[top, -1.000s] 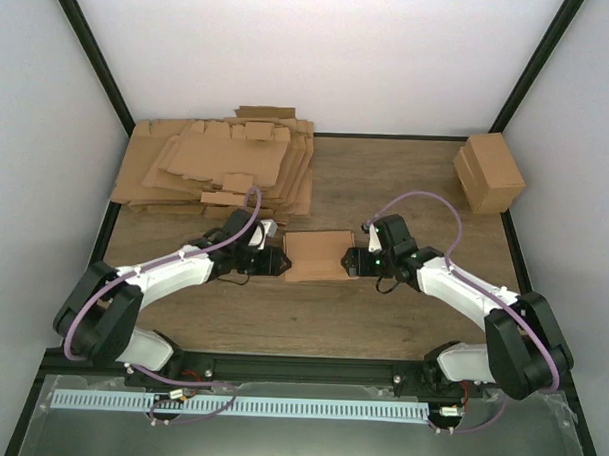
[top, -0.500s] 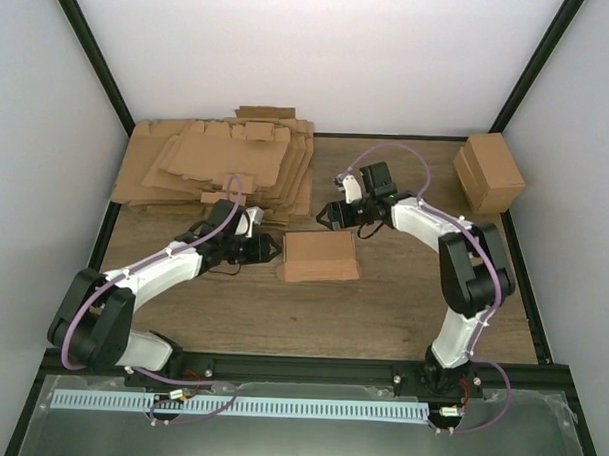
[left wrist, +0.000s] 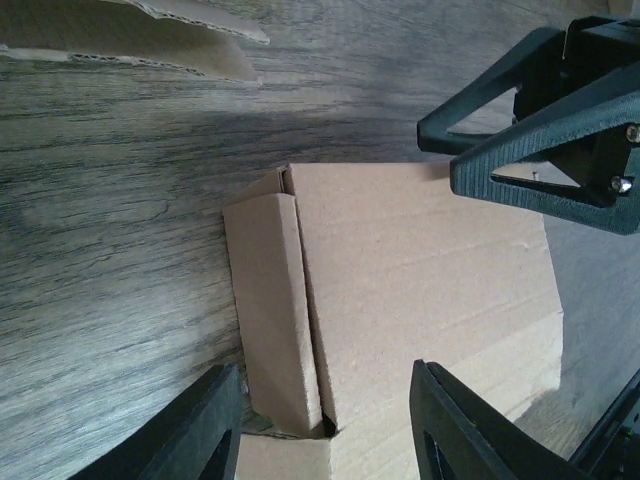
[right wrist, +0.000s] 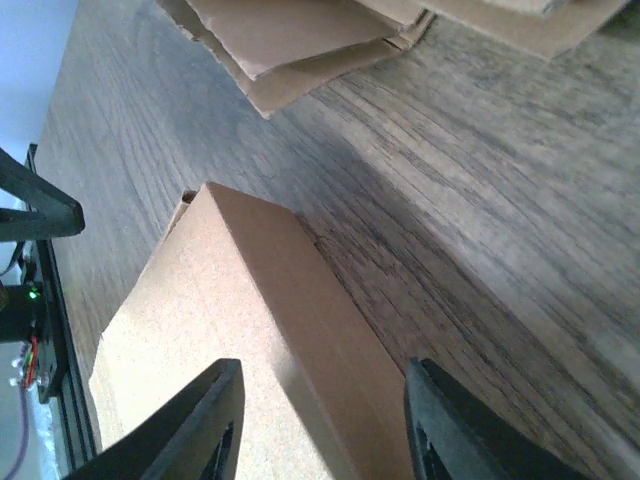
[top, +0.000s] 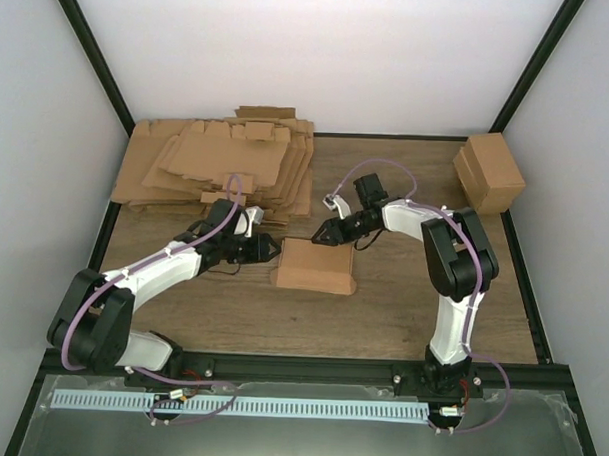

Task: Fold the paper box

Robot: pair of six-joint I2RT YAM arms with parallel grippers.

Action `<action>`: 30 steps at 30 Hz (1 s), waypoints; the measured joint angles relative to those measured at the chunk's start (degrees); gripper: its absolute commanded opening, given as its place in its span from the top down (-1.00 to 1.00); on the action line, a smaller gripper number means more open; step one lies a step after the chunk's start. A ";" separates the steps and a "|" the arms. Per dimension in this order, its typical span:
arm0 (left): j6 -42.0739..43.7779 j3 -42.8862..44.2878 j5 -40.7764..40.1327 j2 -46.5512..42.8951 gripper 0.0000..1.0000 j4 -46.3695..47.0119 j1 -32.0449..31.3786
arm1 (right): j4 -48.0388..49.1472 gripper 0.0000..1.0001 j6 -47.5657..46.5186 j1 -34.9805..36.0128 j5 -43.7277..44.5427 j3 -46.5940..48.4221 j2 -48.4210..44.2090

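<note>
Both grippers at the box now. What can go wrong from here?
1. The paper box has an untucked end flap; the left gripper may crush it rather than tuck it.
2. The right gripper works the same small box, so the two grippers could collide.

Wood-grain table (top: 402, 311), dark brown, black rail (top: 310, 366) along near edge. White back wall (top: 310, 58), brightly lit; pale grey side walls (top: 33, 128). 2 black posts (top: 90, 55) slant up at back corners. Soft, even light, faint shadows on the wood.
</note>
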 measured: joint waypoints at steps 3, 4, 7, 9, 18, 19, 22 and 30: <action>0.13 0.04 0.02 0.02 0.04 -0.04 0.00 | -0.59 0.19 -0.20 -0.02 -0.28 -0.22 -0.09; 0.17 0.15 0.04 0.07 0.05 -0.11 0.00 | -0.70 0.19 -0.11 -0.02 -0.28 -0.22 -0.09; 0.37 0.52 0.09 0.17 0.05 -0.24 0.00 | -0.74 0.20 -0.15 -0.02 -0.26 -0.22 -0.04; 0.52 0.70 0.07 0.17 0.05 -0.39 0.00 | -0.72 0.21 -0.17 -0.02 -0.24 -0.22 0.04; 1.11 1.11 0.04 0.13 0.06 -1.25 0.74 | -0.94 0.28 -0.33 -0.07 0.44 0.59 1.73; 1.16 1.31 0.02 0.00 0.06 -1.51 0.85 | -0.94 0.31 -0.33 -0.07 0.52 0.72 1.88; 1.36 2.36 -0.28 -1.16 0.06 -3.17 1.03 | -0.50 0.38 0.17 -0.15 1.11 1.92 2.75; 1.57 6.32 -0.98 -4.81 0.06 -5.27 1.03 | 1.62 0.37 2.80 -3.19 4.35 4.33 7.28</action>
